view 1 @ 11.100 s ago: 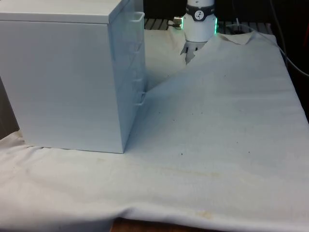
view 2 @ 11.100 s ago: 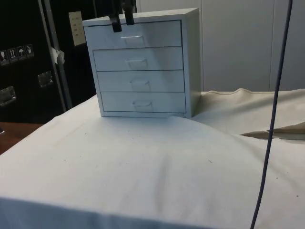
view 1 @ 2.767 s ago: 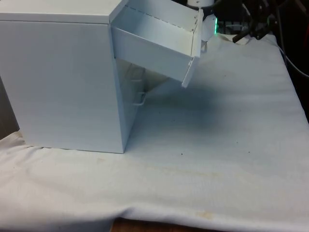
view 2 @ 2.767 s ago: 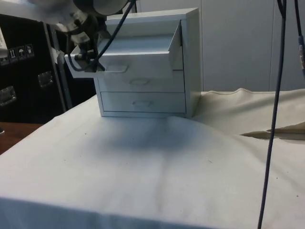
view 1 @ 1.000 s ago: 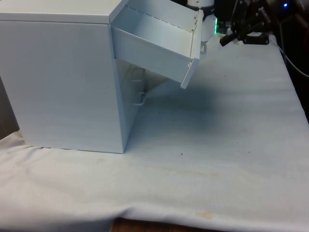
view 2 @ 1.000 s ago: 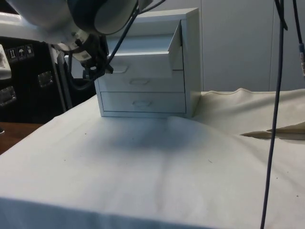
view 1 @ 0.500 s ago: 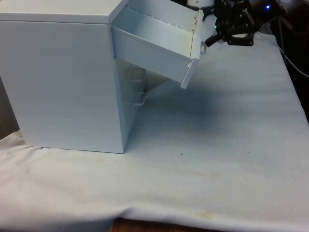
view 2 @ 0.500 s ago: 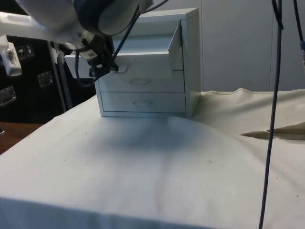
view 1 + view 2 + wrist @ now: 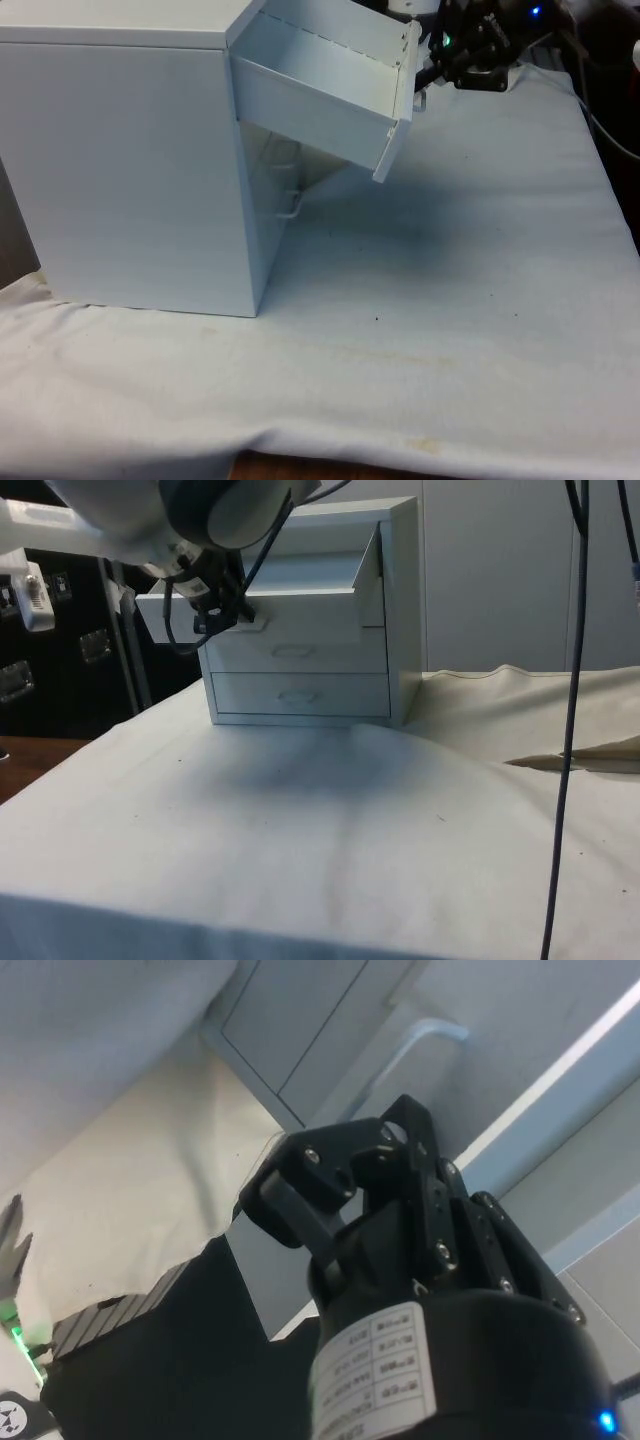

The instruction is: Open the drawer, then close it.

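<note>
Your black two-finger claw (image 9: 432, 72) sits right up against the front panel of the pulled-out top drawer (image 9: 320, 95), close to its small handle; in the side view the claw (image 9: 240, 610) shows at the drawer face (image 9: 290, 615). In the wrist view one finger (image 9: 300, 1205) lies close under a pale panel, but I cannot tell whether the claw is spread or pressed together, nor whether it actually touches the panel. The drawer belongs to the white four-drawer metal chest (image 9: 130, 160), which stands on the white-clothed surface (image 9: 450, 300) at the front view's left. It is drawn well out and sags downward at its front end, so you can count the opening half as done. What is left is the closing: judging by the claw's place at the panel, you look set to push. The tilt may make the drawer bind, so expect to lift slightly as you press. The three lower drawers (image 9: 295, 675) sit shut.
</note>
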Controlling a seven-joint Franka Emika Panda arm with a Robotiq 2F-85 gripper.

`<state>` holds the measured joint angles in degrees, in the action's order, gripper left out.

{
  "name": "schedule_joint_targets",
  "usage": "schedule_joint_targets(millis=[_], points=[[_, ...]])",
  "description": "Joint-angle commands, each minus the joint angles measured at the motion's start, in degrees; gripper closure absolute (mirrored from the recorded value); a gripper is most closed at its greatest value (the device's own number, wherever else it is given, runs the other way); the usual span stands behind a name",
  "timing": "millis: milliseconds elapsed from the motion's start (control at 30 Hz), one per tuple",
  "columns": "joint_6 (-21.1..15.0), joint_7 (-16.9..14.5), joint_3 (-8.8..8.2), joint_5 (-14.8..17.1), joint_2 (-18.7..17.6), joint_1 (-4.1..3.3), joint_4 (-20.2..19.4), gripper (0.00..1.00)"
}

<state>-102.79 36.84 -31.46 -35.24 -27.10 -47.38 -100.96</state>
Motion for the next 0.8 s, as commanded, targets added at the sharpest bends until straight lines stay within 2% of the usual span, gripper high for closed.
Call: schedule_joint_targets(millis=[0,33,67,267,300,333,500,533,567,600,767], points=[[-0.97,-0.34,-0.17,-0.8,0.8,-0.06,-0.92,1.0],[0.0,-0.11,0.0,-0.06,0.0,0.0,0.0,1.0],[-1.15,-0.57,-0.11,-1.03,0.86,-0.17,-1.03,1.0],[-1.95,-1.2,0.0,-2.06,1.26,-0.34,-1.78,1.0],[-0.8,-0.92,0.11,-1.15,0.46,-0.17,-0.92,1.0],[-2.23,-1.32,0.0,-2.52,1.55,-0.34,-2.23,1.0],[-2.98,-1.55,-0.11,-3.67,2.52,-0.4,-3.55,1.0],[-3.04,-1.66,-0.17,-3.9,2.69,-0.34,-3.72,1.0],[-2.18,-1.32,0.23,-2.81,1.83,-0.34,-2.81,1.0],[-3.09,-1.72,-0.17,-4.07,2.81,-0.29,-3.84,1.0],[-3.09,-2.18,-0.4,-4.64,3.44,0.0,-4.18,1.0]])
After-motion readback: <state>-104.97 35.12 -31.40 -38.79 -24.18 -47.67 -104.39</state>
